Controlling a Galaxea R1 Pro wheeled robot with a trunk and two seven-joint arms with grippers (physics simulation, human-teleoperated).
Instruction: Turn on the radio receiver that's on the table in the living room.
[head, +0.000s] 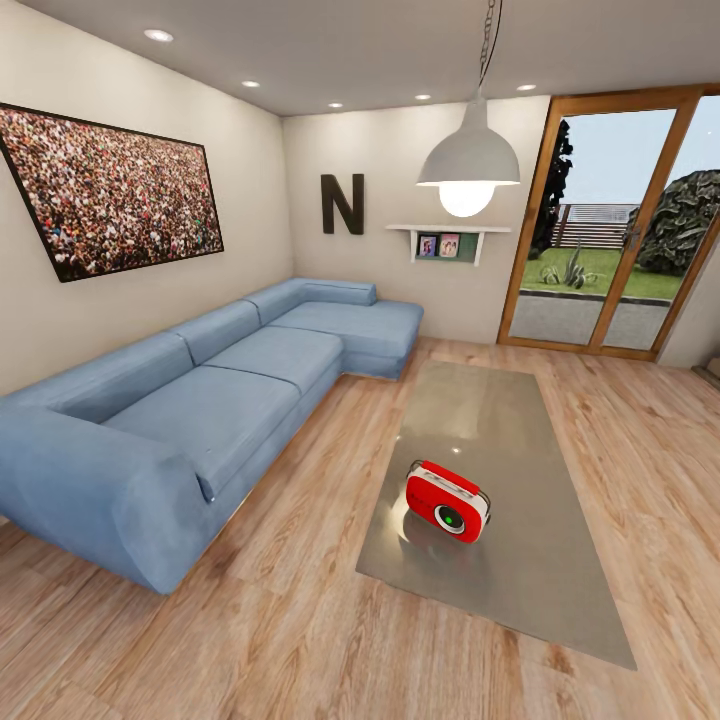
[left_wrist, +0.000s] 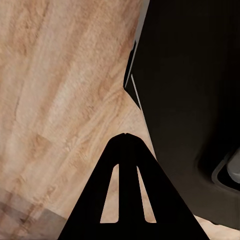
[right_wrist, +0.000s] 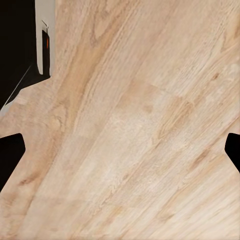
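Red plastic casing with white trim marks the small radio receiver (head: 447, 501), which sits on the near end of the low grey glass-topped desk (head: 520, 590), its round dial with a green centre facing us. Whether it is switched on we cannot tell from here. We judge that we stand a little way off, at reaching-in distance at best; any press would call for bringing an arm over the desk's near end to the radio.

Our left gripper (left_wrist: 126, 137) hangs over the wooden plank floor (head: 300, 640) with its fingertips together and nothing held. Our right gripper (right_wrist: 120, 150) is spread wide, also empty.

The long blue fabric corner sofa (head: 200, 400) lies to the left, well apart from the desk. Bare floor runs between us and the desk; nothing stands in the way.
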